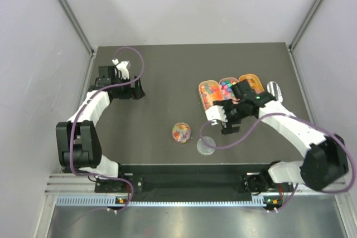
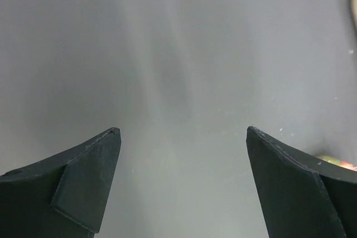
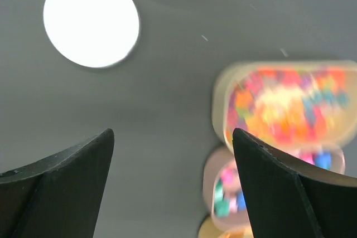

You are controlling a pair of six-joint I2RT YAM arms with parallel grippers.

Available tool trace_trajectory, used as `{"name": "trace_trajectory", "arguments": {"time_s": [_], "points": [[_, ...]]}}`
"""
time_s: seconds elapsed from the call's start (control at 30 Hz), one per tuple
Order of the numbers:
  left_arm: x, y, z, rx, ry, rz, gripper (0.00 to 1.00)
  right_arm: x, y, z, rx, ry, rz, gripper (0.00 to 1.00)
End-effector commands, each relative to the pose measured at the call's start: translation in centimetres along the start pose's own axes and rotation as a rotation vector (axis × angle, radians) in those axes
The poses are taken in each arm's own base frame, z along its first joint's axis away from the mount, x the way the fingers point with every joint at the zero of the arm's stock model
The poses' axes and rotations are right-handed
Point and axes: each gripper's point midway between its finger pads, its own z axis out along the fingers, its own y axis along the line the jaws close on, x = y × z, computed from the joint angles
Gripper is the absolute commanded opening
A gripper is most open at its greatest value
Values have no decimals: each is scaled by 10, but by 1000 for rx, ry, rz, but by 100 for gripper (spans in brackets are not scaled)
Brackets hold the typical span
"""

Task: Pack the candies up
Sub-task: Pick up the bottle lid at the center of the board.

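Observation:
The candies fill three oval tan trays at the back right: the left tray [image 1: 208, 94], the middle one [image 1: 226, 86] and the right one [image 1: 249, 81]. More candies sit in a small round clear cup [image 1: 181, 132] at the table's middle front. My right gripper [image 1: 219, 122] is open and empty, hovering just in front of the trays. In the right wrist view its jaws [image 3: 173, 137] stand wide apart, with the blurred left tray [image 3: 290, 104] and middle tray [image 3: 231, 190] past the right finger. My left gripper [image 1: 138, 93] is open and empty at the far left; its wrist view [image 2: 181, 132] shows bare table.
A round clear lid [image 1: 206, 146] lies right of the cup; it shows as a bright disc in the right wrist view [image 3: 91, 19]. A metal scoop [image 1: 273, 90] lies right of the trays. Grey walls enclose the dark table on three sides.

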Motion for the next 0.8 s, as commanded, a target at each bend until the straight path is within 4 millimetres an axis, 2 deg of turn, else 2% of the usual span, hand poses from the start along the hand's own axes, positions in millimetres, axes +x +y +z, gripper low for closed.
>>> {"name": "trace_trajectory", "arguments": {"time_s": [0.0, 0.07, 0.2, 0.33, 0.4, 0.43, 0.5, 0.77], "points": [[5, 14, -11, -50, 28, -78, 98, -22, 11, 36, -149, -76, -314, 87], [8, 31, -18, -77, 2, -158, 98, -28, 16, 52, -194, -100, -389, 88], [12, 47, -24, -124, -18, -193, 98, -38, 27, 75, -233, -165, -487, 94], [12, 49, -30, -144, -27, -172, 98, -47, 44, 92, -319, -216, -509, 97], [11, 49, -31, -149, -30, -164, 97, -55, 49, 96, -363, -237, -535, 97], [11, 48, -31, -146, -30, -163, 97, -51, 59, 100, -418, -237, -525, 97], [10, 49, -31, -143, -30, -158, 96, -53, 60, 102, -449, -244, -531, 97], [10, 50, -26, -136, -23, -163, 96, -41, 78, 104, -572, -227, -569, 96]]}}
